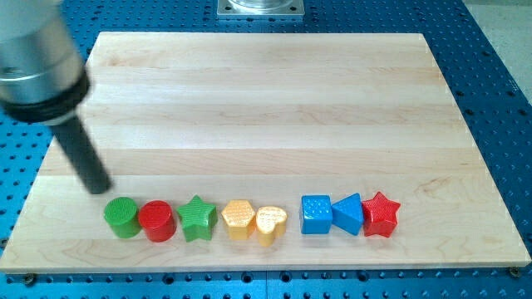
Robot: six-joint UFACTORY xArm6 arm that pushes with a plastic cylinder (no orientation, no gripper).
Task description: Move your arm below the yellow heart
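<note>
The yellow heart (271,224) lies on the wooden board (266,100) in a row of blocks near the view's bottom. My tip (99,188) rests on the board at the view's left, just above and left of the green cylinder (121,217). It is far to the left of the yellow heart and slightly above it. The rod rises up and left to a grey arm housing (37,58).
The row runs left to right: green cylinder, red cylinder (156,221), green star (197,218), yellow hexagon (238,219), yellow heart, blue cube (316,214), blue triangular block (348,213), red star (381,213). A blue perforated table (499,50) surrounds the board.
</note>
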